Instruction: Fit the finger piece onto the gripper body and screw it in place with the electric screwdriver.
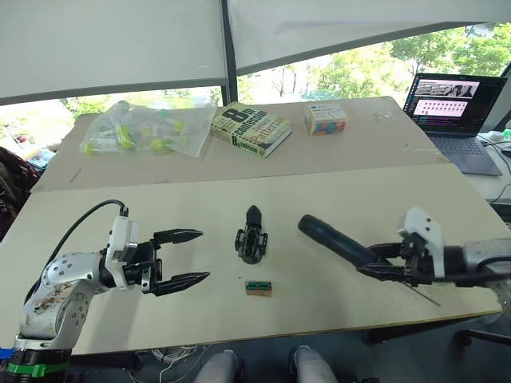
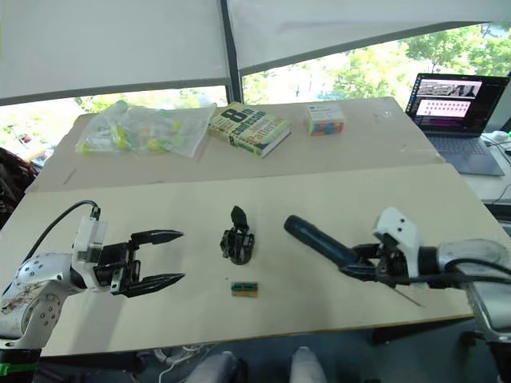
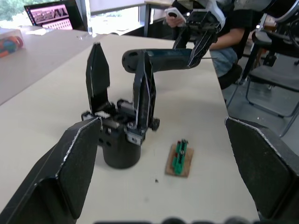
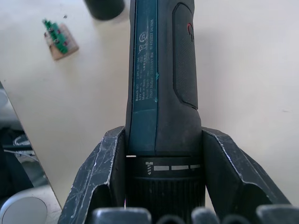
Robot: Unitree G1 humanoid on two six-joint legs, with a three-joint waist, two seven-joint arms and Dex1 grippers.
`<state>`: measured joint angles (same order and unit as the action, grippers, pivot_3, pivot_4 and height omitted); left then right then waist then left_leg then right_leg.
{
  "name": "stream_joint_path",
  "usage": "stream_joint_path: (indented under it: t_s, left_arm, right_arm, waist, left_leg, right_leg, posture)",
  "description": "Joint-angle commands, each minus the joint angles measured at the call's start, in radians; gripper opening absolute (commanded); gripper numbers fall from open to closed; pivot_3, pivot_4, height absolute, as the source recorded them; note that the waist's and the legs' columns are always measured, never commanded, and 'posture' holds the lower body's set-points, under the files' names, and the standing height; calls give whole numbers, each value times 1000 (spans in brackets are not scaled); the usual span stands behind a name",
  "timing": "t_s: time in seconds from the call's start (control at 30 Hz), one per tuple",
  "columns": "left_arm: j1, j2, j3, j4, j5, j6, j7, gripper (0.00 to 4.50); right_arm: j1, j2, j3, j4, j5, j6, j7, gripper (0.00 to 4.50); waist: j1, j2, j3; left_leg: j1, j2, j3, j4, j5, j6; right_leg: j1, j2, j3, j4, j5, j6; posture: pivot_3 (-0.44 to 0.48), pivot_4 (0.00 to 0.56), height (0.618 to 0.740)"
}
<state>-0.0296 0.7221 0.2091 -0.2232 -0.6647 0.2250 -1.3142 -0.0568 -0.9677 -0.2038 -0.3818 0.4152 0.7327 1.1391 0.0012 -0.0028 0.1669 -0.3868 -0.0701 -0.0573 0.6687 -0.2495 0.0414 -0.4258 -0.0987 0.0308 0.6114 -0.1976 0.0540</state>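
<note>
Seen across a pale desk (image 1: 335,199) from left to right: left gripper (image 1: 192,257) hovering low over the near left part of the board, its two black fingers spread wide and holding nothing, tips aimed toward the middle. Near the centre, well apart from those tips, gripper body (image 1: 251,239) standing upright on its round base, one pointed black finger rising from it; in the left wrist view, two black prongs standing up from the assembly (image 3: 119,135), so cannot tell whether the finger piece is already among them. Just in front of the body, toward the near edge, a small brown block carrying a green part (image 1: 259,287), lying flat and not touching it. Farther right, electric screwdriver (image 1: 335,242) held off the board, tilted, rounded end pointing toward the centre and thin metal bit trailing out behind toward the near right corner. Right gripper (image 1: 391,263) pinching the tool around its ribbed collar, one finger (image 4: 100,186) pressed on each side of the barrel. On the far board: a plastic bag of yellow-green items (image 1: 144,128), a book (image 1: 251,128), a small colourful box (image 1: 326,118), and an open laptop (image 1: 455,108) at far right.
</note>
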Motion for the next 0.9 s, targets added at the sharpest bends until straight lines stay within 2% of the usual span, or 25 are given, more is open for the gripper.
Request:
stream_joint_path:
  t_s: [0.03, 0.4, 0.47, 0.6, 0.63, 0.87, 0.9]
  left_arm:
    - [24, 16, 22, -20, 6, -20, -6, 4500]
    - [67, 9, 36, -57, -1, -19, 35, 4500]
    - [71, 9, 36, -60, -1, -20, 40, 4500]
    - [73, 9, 37, -59, -3, -21, 45, 4500]
    - [73, 9, 38, -57, -2, -21, 46, 4500]
    - [69, 5, 34, -48, 0, -23, 51, 4500]
    - [68, 5, 33, -47, 1, -23, 52, 4500]
  right_arm:
    - [14, 12, 3, -12, -4, -19, -48, 1897]
    - [11, -8, 121, 64, -43, -69, -38, 1897]
    - [1, -20, 135, 76, -37, -57, -22, 2917]
    - [-24, -12, 129, 83, -23, -90, -10, 4269]
    - [-26, -10, 125, 81, -15, -104, 1, 4477]
    - [-39, 4, 110, 89, 4, -126, -9, 4477]
    - [-42, 5, 107, 91, 7, -130, -10, 4477]
  waist:
    - [3, -2, 1]
    - [9, -5, 2]
    - [9, -7, 2]
    - [9, -7, 2]
    - [9, -7, 2]
    - [6, -8, 3]
    - [-3, -8, 3]
  left_leg:
    - [0, 0, 0, 0, 0, 0]
    - [0, 0, 1, 1, 0, 0]
    - [0, 1, 1, 1, 0, 0]
    - [0, 1, 1, 1, 0, 0]
    - [1, 1, 1, 1, 0, 0]
    - [1, 1, 1, 1, 0, 0]
    - [-2, -2, -5, 1, 0, 0]
  right_leg:
    - [0, 0, 0, 0, 0, 0]
    - [0, 0, 0, 0, 0, 0]
    - [0, 0, 0, 0, 0, 0]
    - [0, 0, 0, 0, 0, 0]
    - [1, 0, 0, 0, 0, 0]
    - [1, 0, 0, 0, 0, 0]
    - [4, -6, -7, 0, 0, 0]
  posture:
    - [0, 150, 740]
    - [0, 150, 740]
    - [0, 150, 740]
    - [0, 150, 740]
    - [0, 150, 740]
    - [0, 150, 740]
    - [0, 150, 740]
